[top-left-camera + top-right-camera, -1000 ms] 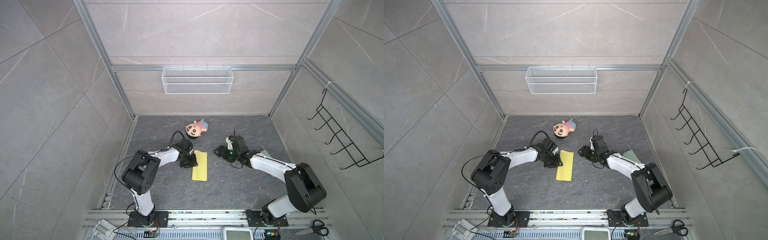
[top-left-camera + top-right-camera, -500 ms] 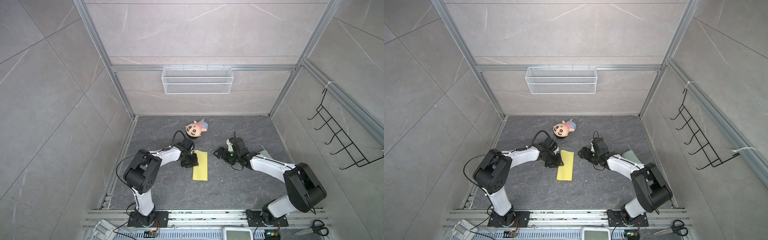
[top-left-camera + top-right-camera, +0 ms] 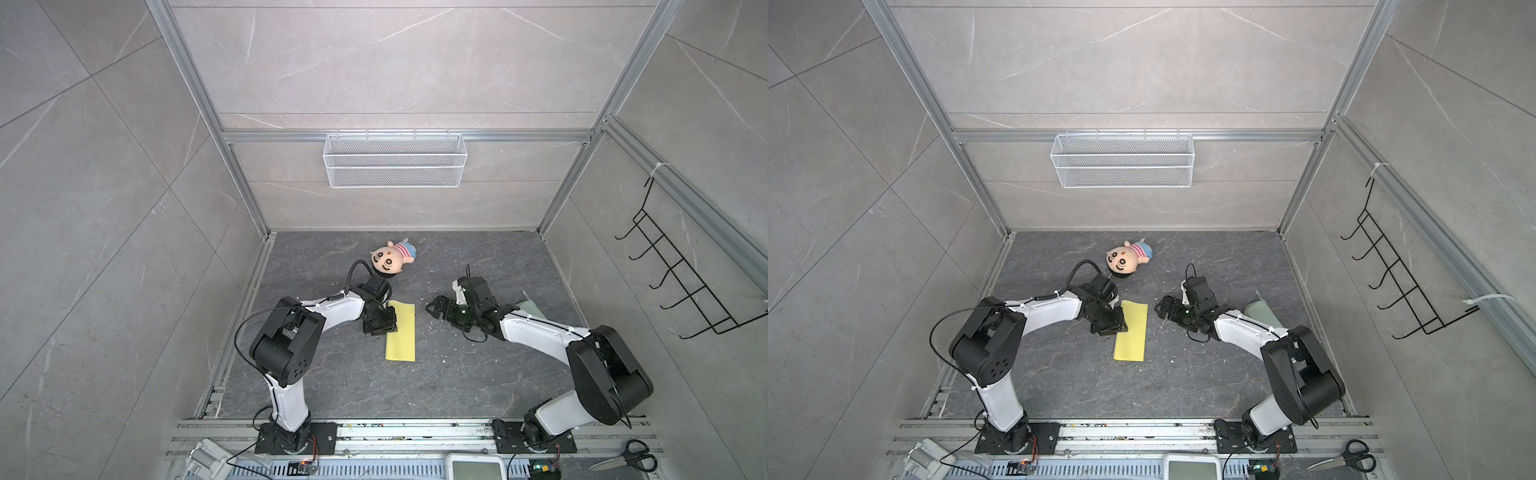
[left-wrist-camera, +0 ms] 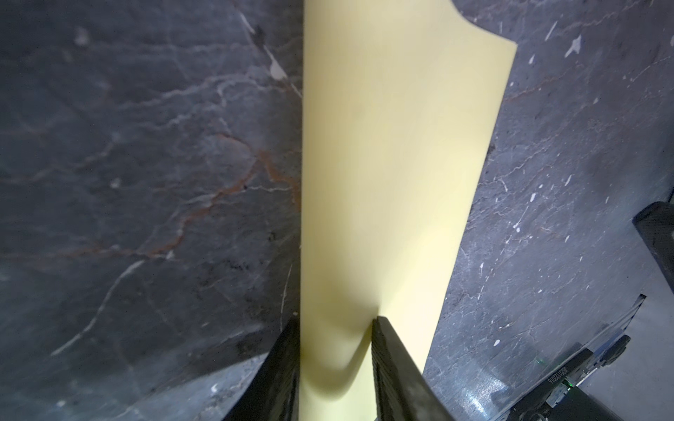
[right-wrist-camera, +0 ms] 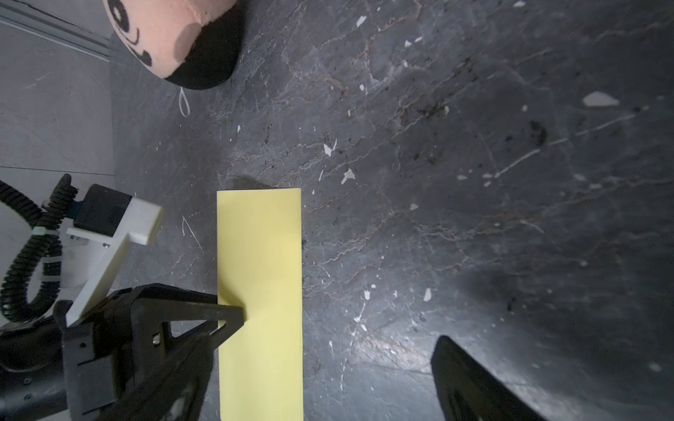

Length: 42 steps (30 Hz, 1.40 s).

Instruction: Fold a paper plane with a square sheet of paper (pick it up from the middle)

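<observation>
We see the square sheet of paper (image 3: 403,332), folded into a long narrow strip, lying on the dark floor (image 3: 415,386) under the left gripper (image 3: 384,330) and just to its right. In the left wrist view the jaws stand partly apart. One fingertip (image 4: 381,331) rests on the paper (image 4: 383,182), the other sits against the strip's long edge, and a band of yellow fills the gap between them. We see no pinch, so the sheet lies loose, running on ahead of the fingers.

The right gripper (image 3: 432,305) hangs to the right of the strip, near it but apart, with its jaws spread wide and empty. From its wrist camera the paper (image 5: 260,291) lies ahead, with the left gripper (image 5: 229,324) touching its edge.

The plush doll (image 3: 388,262) lies beyond the left gripper, apart from the paper.
</observation>
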Motion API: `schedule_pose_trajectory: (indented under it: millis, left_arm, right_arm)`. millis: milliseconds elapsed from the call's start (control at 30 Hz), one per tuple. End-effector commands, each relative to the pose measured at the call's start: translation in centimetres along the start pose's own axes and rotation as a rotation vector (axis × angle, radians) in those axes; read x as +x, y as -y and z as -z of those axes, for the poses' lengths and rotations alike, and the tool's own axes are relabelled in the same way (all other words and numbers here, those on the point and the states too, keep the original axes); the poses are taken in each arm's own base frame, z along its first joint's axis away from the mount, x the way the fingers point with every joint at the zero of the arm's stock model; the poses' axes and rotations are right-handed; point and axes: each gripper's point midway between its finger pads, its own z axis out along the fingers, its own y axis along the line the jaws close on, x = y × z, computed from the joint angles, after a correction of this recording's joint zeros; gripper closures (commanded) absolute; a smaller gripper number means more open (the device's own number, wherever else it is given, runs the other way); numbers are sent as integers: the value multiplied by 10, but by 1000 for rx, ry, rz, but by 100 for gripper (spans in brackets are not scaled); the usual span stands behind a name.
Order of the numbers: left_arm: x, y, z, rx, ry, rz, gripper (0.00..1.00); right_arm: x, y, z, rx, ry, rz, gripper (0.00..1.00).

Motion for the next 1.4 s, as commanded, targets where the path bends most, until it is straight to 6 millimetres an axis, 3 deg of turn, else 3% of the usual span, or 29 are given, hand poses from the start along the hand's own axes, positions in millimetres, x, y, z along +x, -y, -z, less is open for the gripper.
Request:
schedule_pose_trajectory:
  millis: [0,400,567,767,1033,1367]
  left_arm:
    - [47,-60,-29,-230,-161,72,62]
    - [54,-65,-33,-257,-186,81,62]
    - [56,-69,-33,-279,-190,89,62]
    - [57,-71,-34,-289,-194,88,62]
    - [57,-71,-34,-292,-190,84,62]
    - [58,-69,-35,-285,-194,69,62]
  right_arm:
    - [5,5,-5,3,-17,18,5]
    - [10,-20,-13,-109,-56,33,8]
    - [21,-47,-27,-224,-148,29,26]
    - [40,-69,-43,-274,-241,49,38]
    - [53,-64,-64,-259,-322,8,54]
    - [70,-38,-76,-172,-390,2,62]
